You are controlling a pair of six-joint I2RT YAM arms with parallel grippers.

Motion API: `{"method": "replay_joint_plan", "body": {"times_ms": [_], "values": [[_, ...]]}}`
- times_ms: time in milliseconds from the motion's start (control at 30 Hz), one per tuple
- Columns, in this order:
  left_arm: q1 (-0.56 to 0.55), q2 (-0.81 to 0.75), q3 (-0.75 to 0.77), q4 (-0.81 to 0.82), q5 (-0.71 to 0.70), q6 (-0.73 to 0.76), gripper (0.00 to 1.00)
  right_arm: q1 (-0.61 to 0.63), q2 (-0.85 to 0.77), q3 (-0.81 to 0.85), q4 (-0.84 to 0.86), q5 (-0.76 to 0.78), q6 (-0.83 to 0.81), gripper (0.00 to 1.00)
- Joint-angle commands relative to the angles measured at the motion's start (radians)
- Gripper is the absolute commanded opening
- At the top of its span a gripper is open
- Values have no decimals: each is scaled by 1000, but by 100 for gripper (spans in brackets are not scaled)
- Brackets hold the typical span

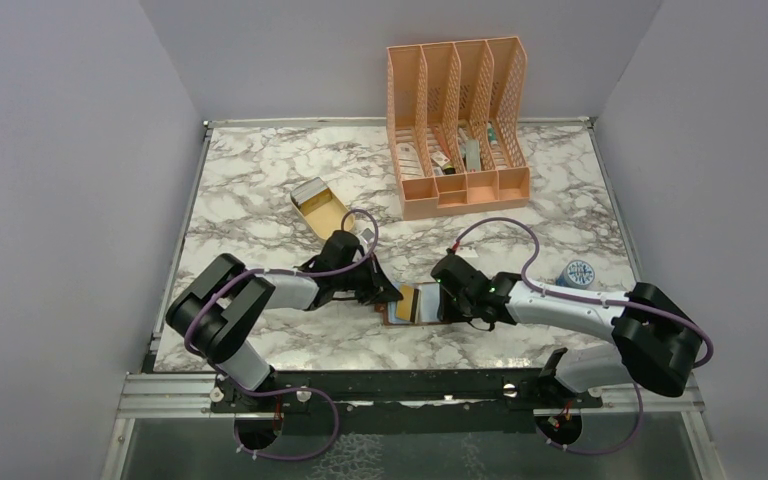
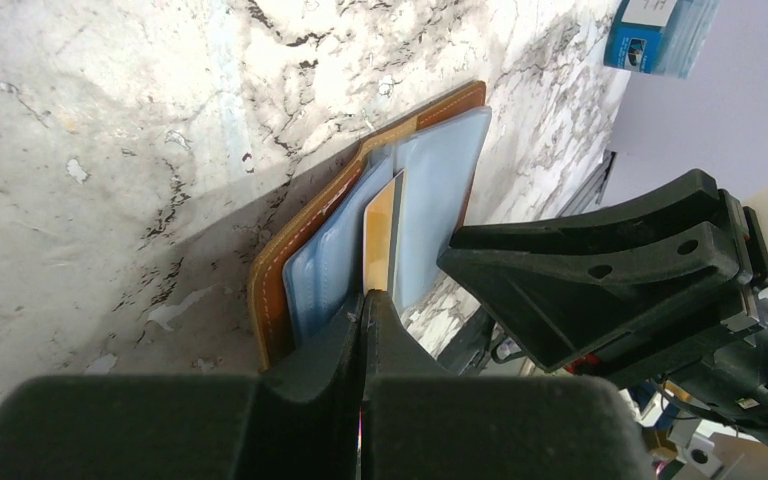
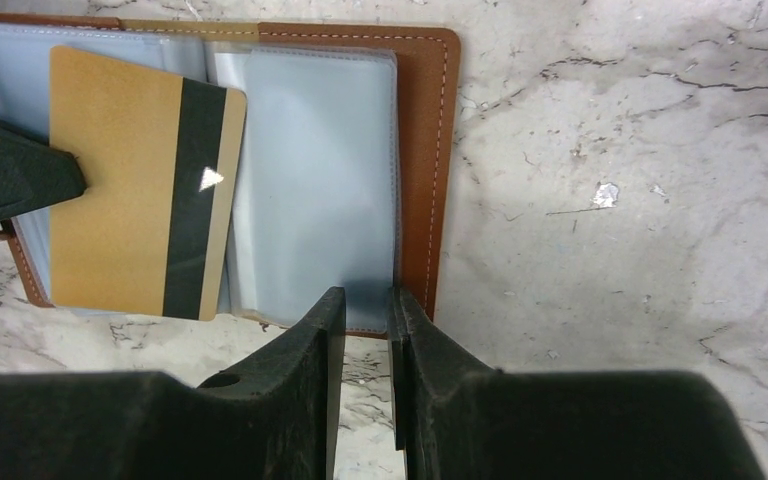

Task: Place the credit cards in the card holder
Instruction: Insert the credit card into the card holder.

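Card holder [image 3: 430, 150] lies open and flat on marble worktop [image 3: 610, 120], near front centre, betw. both arms. L tool [image 2: 365, 300] is clamped shut on edge of gold card [image 3: 110, 180] w/ black stripe; card lies over clear pockets of one half. R tool [image 3: 365, 310] sits at holder's edge by clear sleeve [image 3: 310, 180], jaws nearly together; can't tell if it pinches anything.

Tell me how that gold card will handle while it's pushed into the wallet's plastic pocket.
Probably stiff: the gold card looks flat though the left gripper pinches only one edge. Likely slippery: its face throws a glare spot, so it might pivot in the pinch. The plastic pocket of the wallet looks floppy and could buckle ahead of it.
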Motion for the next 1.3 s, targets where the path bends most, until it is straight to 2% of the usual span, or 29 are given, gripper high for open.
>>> {"method": "replay_joint_plan", "body": {"times_ms": [0,400,867,1267], "values": [[-13,3,-7,-17,-63,17,0,0,-10,-23,28,-59,27,22],[-44,36,31,-11,-121,46,0,0,-13,-25,36,-72,33,22],[-102,44,44,9,-207,7,0,0,-17,-33,51,-89,42,22],[-112,6,3,13,-301,-25,0,0,-25,-48,52,-87,49,22]]}}
